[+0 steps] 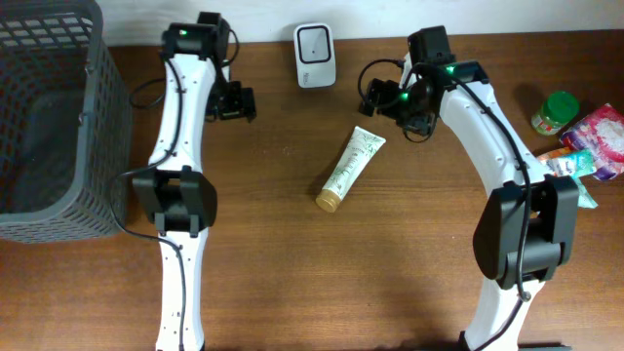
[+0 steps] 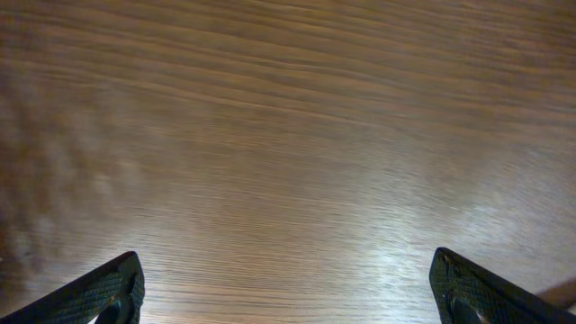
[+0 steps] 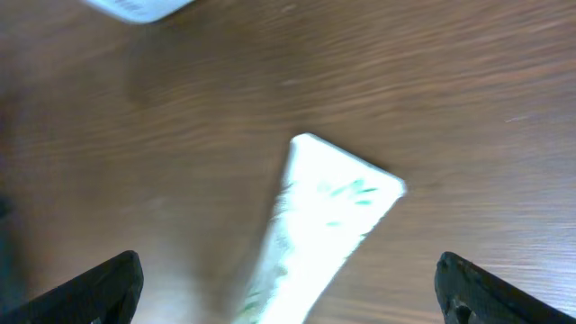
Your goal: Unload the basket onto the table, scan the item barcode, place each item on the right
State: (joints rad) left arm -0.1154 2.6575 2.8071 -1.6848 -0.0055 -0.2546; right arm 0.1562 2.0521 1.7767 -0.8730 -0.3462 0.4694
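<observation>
- Now, the right pincer gapes wide; the tube lies flat on the table just ahead, lined up between its jaws, long axis pointing away.
- The left pincer, open too, is farther off.

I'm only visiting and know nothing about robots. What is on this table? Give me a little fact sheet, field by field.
Surface: wooden table
Item to scan: white tube with a gold cap, lying flat mid-table
Likely scanner: white device at the far edge, apart from the tube
Left gripper: open, empty, over bare wood
Right gripper: open, empty, near the tube's flat end, not touching it
Left side: dark mesh basket
Right side: green-lidded jar, pink packet
</observation>
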